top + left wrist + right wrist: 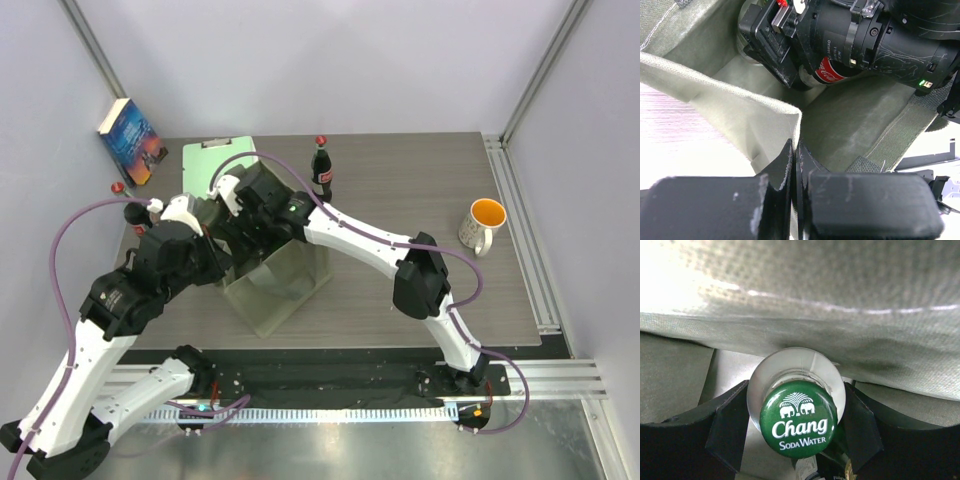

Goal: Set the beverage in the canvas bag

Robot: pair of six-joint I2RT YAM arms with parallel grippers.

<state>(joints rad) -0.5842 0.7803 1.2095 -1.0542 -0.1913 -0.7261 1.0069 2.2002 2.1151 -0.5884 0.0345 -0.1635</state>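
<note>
Inside canvas bag: right jaws clamp soda bottle, body hidden below cap; left jaws pinch its wall.

The top external camera looks steeply down from above and behind the arm bases, far enough off to take in the whole table with the canvas bag near its middle. The left wrist camera sits close behind the left gripper and faces along it into the bag's open top, where the right arm crosses its view. The right wrist camera looks along the right gripper, very near a green-capped bottle and the bag's fabric, so all three views share the bag.
</note>
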